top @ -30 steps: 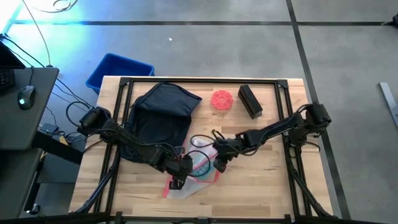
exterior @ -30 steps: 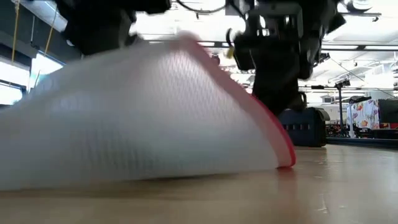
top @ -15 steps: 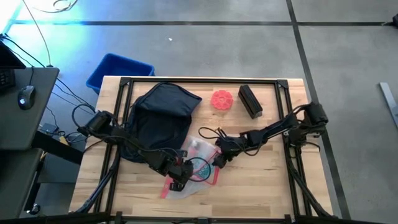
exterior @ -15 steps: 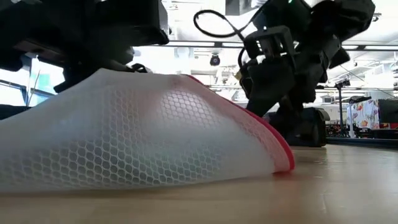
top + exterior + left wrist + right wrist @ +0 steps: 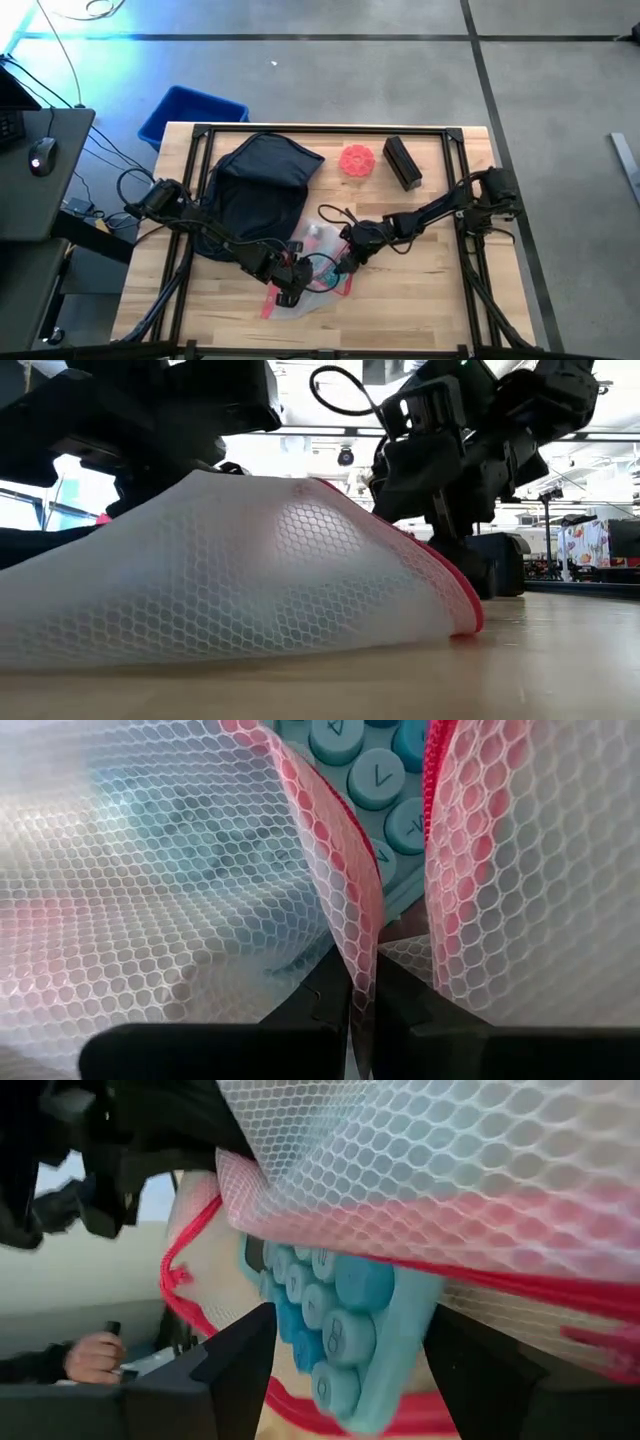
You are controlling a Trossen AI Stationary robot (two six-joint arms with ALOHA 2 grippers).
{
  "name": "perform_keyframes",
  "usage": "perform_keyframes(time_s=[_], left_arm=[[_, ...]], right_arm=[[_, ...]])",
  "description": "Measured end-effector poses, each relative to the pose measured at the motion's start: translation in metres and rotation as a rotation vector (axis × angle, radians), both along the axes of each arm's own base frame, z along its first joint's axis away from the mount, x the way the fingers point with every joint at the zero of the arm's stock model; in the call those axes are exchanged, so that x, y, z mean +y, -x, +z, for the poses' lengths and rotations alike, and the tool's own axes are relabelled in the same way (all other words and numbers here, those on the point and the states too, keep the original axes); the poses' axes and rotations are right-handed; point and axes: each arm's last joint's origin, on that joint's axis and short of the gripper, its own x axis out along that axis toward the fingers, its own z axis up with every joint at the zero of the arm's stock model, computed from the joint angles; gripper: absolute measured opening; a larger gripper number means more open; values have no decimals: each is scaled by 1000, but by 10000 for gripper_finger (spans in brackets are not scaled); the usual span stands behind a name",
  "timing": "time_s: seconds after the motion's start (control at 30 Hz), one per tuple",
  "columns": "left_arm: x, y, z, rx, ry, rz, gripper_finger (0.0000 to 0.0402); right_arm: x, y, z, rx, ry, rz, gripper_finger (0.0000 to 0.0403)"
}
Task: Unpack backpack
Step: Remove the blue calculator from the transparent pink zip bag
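Observation:
The dark navy backpack (image 5: 255, 188) lies flat on the table's left half. In front of it a white mesh pouch (image 5: 305, 282) with red trim rests with its underside (image 5: 230, 650) on the wood. It holds a teal keypad (image 5: 335, 1335) with round keys. My left gripper (image 5: 290, 292) is shut on the pouch near its mouth. My right gripper (image 5: 345, 260) is open at the pouch's mouth, one finger (image 5: 230, 1370) on either side of the keypad's end. My left gripper pinches a fold of the mesh at the red-trimmed edge of the opening (image 5: 362, 955) between its two fingers. It comes slanting down from above. The pouch is drawn up into a peak (image 5: 250, 485) there, and its base lies on the table. My right gripper's fingers flank the keypad's end (image 5: 345, 1380); whether they touch it I cannot tell.
A red round object (image 5: 357, 160) and a small black box (image 5: 401, 162) lie at the table's far right. A blue bin (image 5: 190, 113) stands on the floor beyond the far left corner. A person's hand (image 5: 95, 1358) shows beyond the table.
Both grippers have sunk toward the table, and the pouch's raised top has come down with the left one while its base stays on the wood. My right gripper has tipped over and moved a little toward the table's left edge, at the pouch's mouth.

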Motion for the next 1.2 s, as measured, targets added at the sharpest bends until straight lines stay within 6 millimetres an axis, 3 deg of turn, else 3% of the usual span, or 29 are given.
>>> perform_keyframes(time_s=[0.23,0.43,0.6,0.73,0.97,1.1,1.2], left_arm=[[2,-1,0,-14,-20,23,0],[5,4,9,-11,-9,81,0],[4,12,21,-22,-19,128,0],[4,17,22,-8,-23,176,0],[3,20,22,-11,-36,218,0],[2,20,22,-19,-22,240,0],[1,20,22,-27,-14,254,0]], right_arm=[[4,-10,-10,-87,-95,-2,198],[4,-8,-7,-57,-110,5,75],[3,5,6,-36,-125,23,69],[7,27,27,-22,-137,39,69],[20,93,55,60,-169,37,68],[28,133,56,67,-178,-115,68],[30,151,58,16,-156,-281,68]])
